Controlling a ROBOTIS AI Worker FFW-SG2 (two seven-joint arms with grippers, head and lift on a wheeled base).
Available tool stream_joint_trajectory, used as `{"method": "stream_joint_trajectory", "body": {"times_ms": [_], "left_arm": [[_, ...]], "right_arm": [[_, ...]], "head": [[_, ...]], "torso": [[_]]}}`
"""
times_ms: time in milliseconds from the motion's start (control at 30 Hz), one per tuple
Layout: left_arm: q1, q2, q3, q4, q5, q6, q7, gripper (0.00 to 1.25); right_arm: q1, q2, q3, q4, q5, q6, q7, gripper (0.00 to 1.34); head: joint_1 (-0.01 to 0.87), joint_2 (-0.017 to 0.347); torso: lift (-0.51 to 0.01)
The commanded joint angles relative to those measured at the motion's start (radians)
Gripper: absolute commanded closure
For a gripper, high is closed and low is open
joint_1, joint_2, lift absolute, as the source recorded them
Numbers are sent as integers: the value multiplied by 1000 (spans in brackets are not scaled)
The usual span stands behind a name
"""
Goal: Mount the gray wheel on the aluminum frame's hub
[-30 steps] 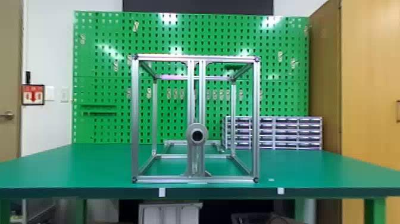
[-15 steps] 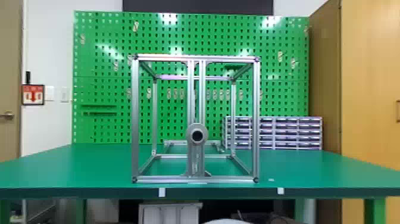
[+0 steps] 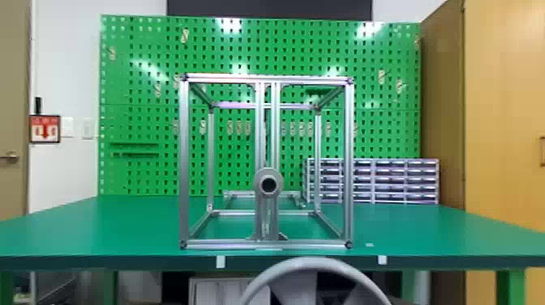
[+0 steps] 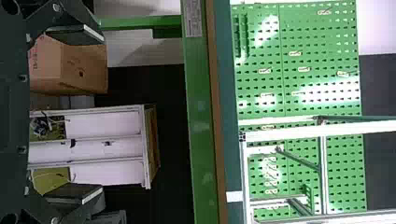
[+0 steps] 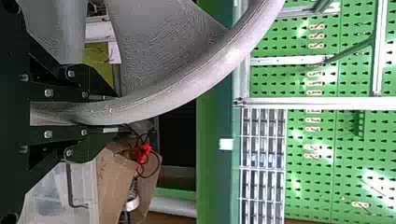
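Well, the right end effector grips a gray, broad-spoked wheel; the left end effector gapes.

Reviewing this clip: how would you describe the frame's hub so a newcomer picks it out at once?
On the green table stands an open, box-shaped aluminum frame. Two close-set uprights run down the middle of its front, and the hub sits on them, a little below mid-height. Unlike the straight bars around it, it is round and gray with a dark center.
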Motion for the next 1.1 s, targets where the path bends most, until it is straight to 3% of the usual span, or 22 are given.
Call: {"method": "stream_joint_trajectory", "body": {"times_ms": [0,267,733,900,1000,1067], "left_arm": [[6,4,3,-7,-3,6,1,162],[14,15,6,-20,-10,21,1,162],[26,30,3,-36,-21,46,1,163],[29,38,-2,-44,-30,58,1,163],[29,41,-3,-49,-33,61,1,163],[30,41,-3,-50,-33,64,1,163]], "right_arm": [[-75,-65,44,-32,-117,58,-64,1049],[-213,-180,139,-66,-345,84,-234,1049],[-374,-269,185,-118,-600,73,-452,1049],[-446,-312,191,-116,-763,70,-551,1049],[-493,-331,194,-115,-875,86,-617,1049],[-522,-335,197,-115,-907,101,-636,1049]], "head": [[-5,6],[-5,6],[-5,6],[-5,6],[-5,6],[-5,6]], "torso": [[-499],[-499],[-499],[-499],[-499],[-499]]}}
